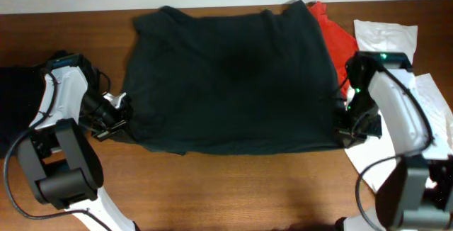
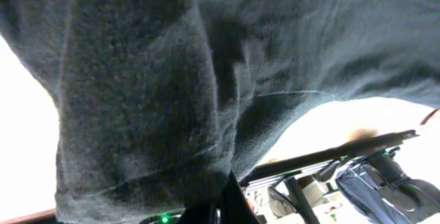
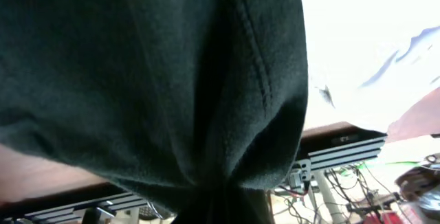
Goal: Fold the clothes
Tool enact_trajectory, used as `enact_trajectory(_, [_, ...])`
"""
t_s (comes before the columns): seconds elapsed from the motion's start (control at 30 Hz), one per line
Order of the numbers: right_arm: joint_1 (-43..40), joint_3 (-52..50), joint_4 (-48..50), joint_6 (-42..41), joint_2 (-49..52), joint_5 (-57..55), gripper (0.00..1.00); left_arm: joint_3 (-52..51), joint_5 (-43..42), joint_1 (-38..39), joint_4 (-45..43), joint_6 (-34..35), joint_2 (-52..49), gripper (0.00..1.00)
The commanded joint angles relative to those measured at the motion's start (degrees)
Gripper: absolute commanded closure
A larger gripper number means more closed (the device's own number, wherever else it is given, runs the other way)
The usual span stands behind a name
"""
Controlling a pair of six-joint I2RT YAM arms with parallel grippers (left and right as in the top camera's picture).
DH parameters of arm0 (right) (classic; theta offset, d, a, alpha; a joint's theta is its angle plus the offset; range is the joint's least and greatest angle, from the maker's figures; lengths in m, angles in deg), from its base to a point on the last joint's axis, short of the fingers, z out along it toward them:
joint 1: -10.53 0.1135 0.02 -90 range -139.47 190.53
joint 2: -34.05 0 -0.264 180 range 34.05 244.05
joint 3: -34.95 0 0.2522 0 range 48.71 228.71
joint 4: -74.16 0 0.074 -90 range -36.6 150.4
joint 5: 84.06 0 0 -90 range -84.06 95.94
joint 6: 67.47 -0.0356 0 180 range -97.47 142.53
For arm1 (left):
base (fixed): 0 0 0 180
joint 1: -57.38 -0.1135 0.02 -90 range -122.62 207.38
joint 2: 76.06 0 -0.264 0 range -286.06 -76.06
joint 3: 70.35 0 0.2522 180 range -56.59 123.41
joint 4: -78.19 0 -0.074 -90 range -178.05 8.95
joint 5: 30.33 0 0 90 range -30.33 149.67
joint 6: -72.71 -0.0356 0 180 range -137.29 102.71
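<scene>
A large black T-shirt [image 1: 233, 82] lies spread across the middle of the wooden table, plain side up, no letters showing. My left gripper [image 1: 122, 121] is shut on the shirt's near left corner; in the left wrist view the dark fabric [image 2: 172, 80] fills the frame and bunches into the jaws [image 2: 223, 207]. My right gripper [image 1: 340, 128] is shut on the near right corner; in the right wrist view the fabric [image 3: 151, 66] gathers into the jaws [image 3: 223, 207]. An orange-red shirt [image 1: 336, 36] pokes out from under the black one at the back right.
A white garment [image 1: 386, 36] lies at the far right, behind and under my right arm. A dark garment [image 1: 18, 100] lies at the left edge of the table. Bare wood [image 1: 241, 188] runs along the front.
</scene>
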Motion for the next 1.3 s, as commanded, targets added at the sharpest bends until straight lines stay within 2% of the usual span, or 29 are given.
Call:
enact_trajectory(0.0, [-0.59, -3.19, 0.92, -1.09, -3.89, -1.27, 0.96, -1.11, 1.09, -0.24, 0.24, -0.87, 6.01, 1.00])
enact_trajectory(0.27, [-0.55, -5.25, 0.09, -1.07, -5.66, 0.44, 0.96, -13.99, 5.70, -0.24, -4.09, 4.04, 17.27, 1.00])
enact_trajectory(0.33, [-0.55, -7.52, 0.31, -1.09, -6.60, 0.94, 0.96, -17.05, 8.87, -0.24, -4.68, 7.19, 19.96, 1.00])
enact_trajectory(0.43, [-0.55, -11.21, 1.27, -1.46, -9.18, 3.82, 0.96, -21.49, 9.18, -0.24, -5.31, 8.35, 25.09, 1.00])
enact_trajectory(0.7, [-0.55, -11.54, 3.02, -4.07, -13.46, 4.13, 0.96, -22.69, 10.75, -1.55, -5.88, 11.89, 36.20, 1.00])
enact_trajectory(0.8, [-0.55, -11.54, 7.91, -4.04, -13.09, 4.09, 0.96, -22.80, 10.73, -2.25, -10.29, 12.79, 36.20, 1.00])
enact_trajectory(1.0, [-0.55, -11.54, 22.56, -3.82, -11.19, 4.09, 0.96, -22.82, 9.62, -2.23, -22.53, 19.39, 34.53, 1.00])
enact_trajectory(1.27, [-0.55, -11.54, 34.99, 1.57, -4.11, 3.89, 0.96, -22.86, 3.93, -2.23, -33.22, 19.52, 27.34, 1.00])
